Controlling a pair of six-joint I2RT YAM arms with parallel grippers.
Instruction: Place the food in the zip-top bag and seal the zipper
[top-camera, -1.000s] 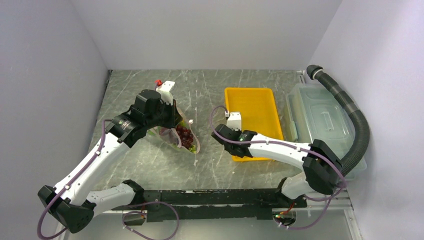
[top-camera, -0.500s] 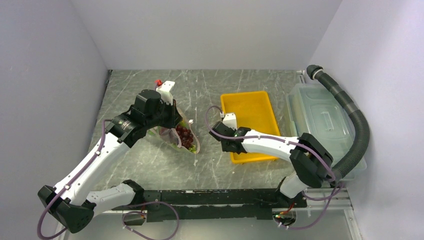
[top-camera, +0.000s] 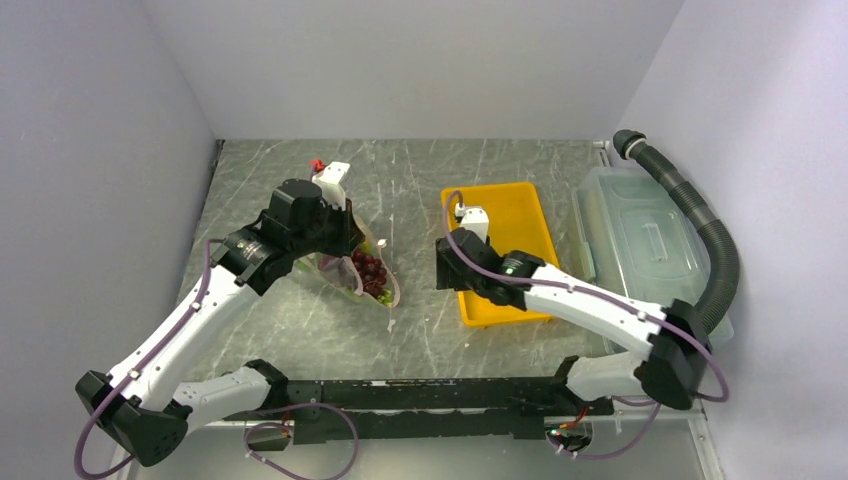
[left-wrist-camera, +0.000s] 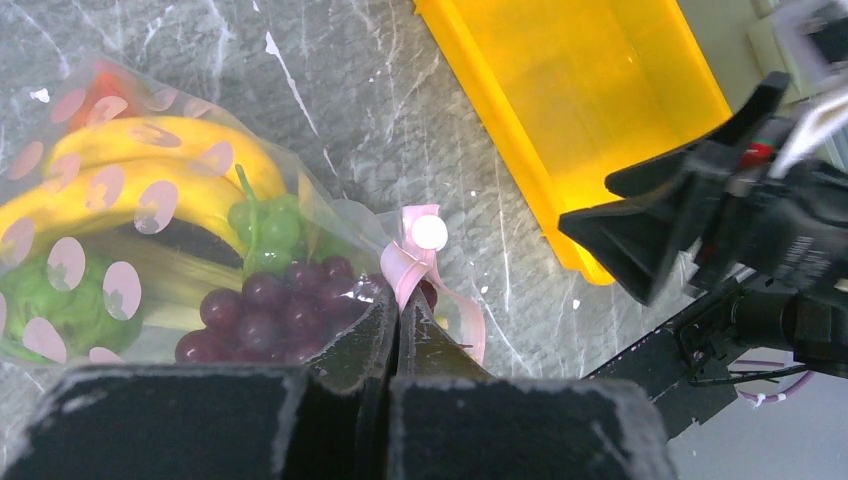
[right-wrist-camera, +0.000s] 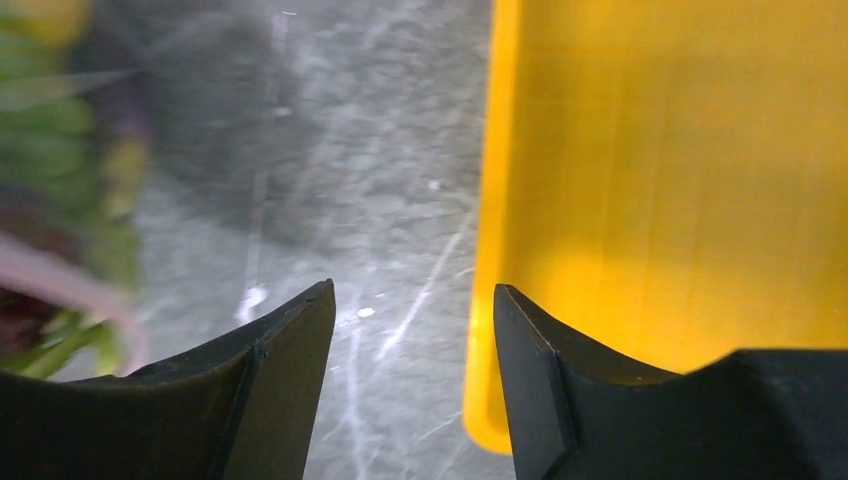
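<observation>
I see left gripper (left-wrist-camera: 392, 305) clamped on zipper (left-wrist-camera: 420, 268), right gripper (right-wrist-camera: 413, 300) gaping empty (by tray (right-wrist-camera: 650, 200) edge); grapes (left-wrist-camera: 270, 310) at mouth may block sealing

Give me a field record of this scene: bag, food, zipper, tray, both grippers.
zip-top bag: clear, food inside
food: bananas, purple grapes, green grapes
zipper: pink strip, pinched
left gripper: shut on zipper
right gripper: open, empty, over tray's edge
tray: yellow, no food visible
</observation>
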